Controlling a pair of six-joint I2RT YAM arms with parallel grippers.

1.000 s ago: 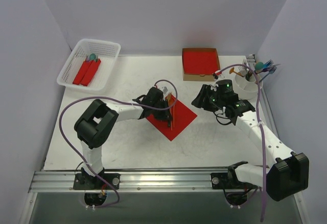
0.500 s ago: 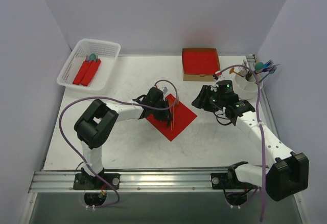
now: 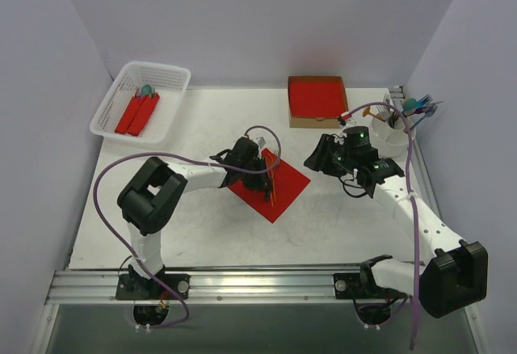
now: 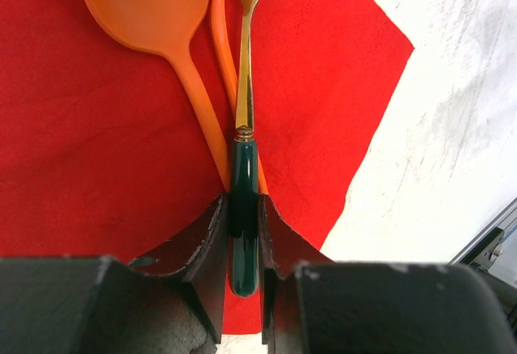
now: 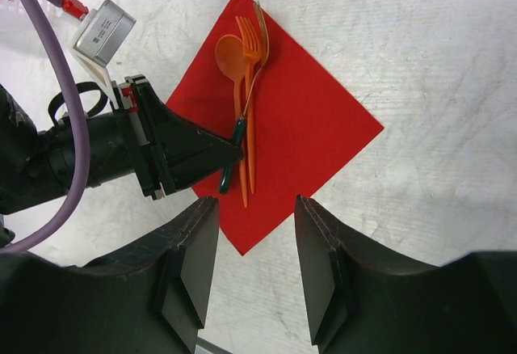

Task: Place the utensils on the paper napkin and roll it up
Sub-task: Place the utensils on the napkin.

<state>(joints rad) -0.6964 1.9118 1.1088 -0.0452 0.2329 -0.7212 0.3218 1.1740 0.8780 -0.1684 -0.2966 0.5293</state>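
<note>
Closely, left tool (image 4: 241,208) pinching green-handled utensil (image 4: 243,168), orange spoon (image 4: 145,2) beside; overhead hides grip

No text, label, brand, number or sign can be read in any view.
</note>
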